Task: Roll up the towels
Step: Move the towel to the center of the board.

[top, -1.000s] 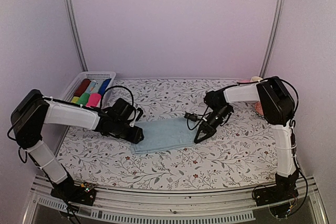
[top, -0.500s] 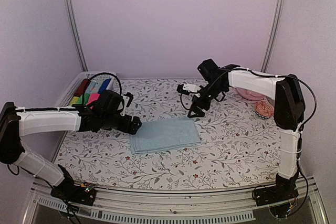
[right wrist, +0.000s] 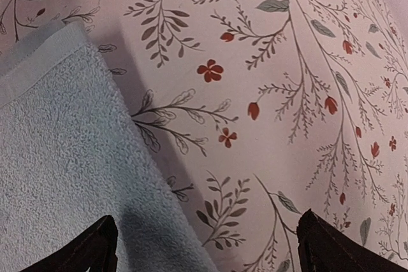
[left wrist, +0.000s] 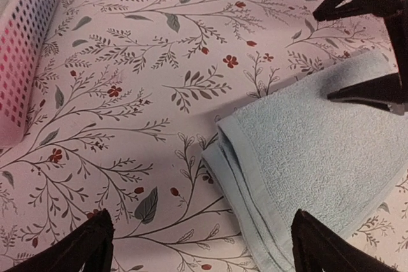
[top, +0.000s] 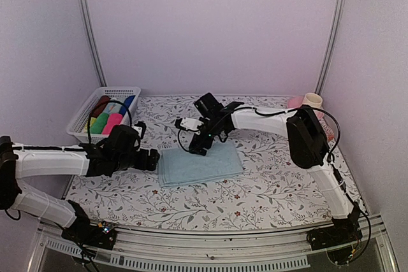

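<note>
The pale blue towel (top: 201, 164) lies folded flat in the middle of the table, its layered left edge showing in the left wrist view (left wrist: 319, 157). My left gripper (top: 153, 159) is open just left of that edge, low over the table, its jaws (left wrist: 204, 253) wide with nothing between them. My right gripper (top: 196, 148) is open over the middle of the towel's far edge, jaws (right wrist: 210, 253) empty. Its dark fingers (left wrist: 366, 90) show in the left wrist view. A bright pink rolled towel (top: 113, 123) lies in the basket.
A white mesh basket (top: 81, 119) at the back left holds several coloured rolls, and its wall (left wrist: 25, 49) is close to my left gripper. A pink bowl (top: 294, 102) and a cup (top: 312, 100) stand at the back right, behind the right arm.
Both grippers have opened and let go of the blue towel. The right arm lifted and swung from the towel's right edge to the middle of its far edge. The left gripper drew back left.
</note>
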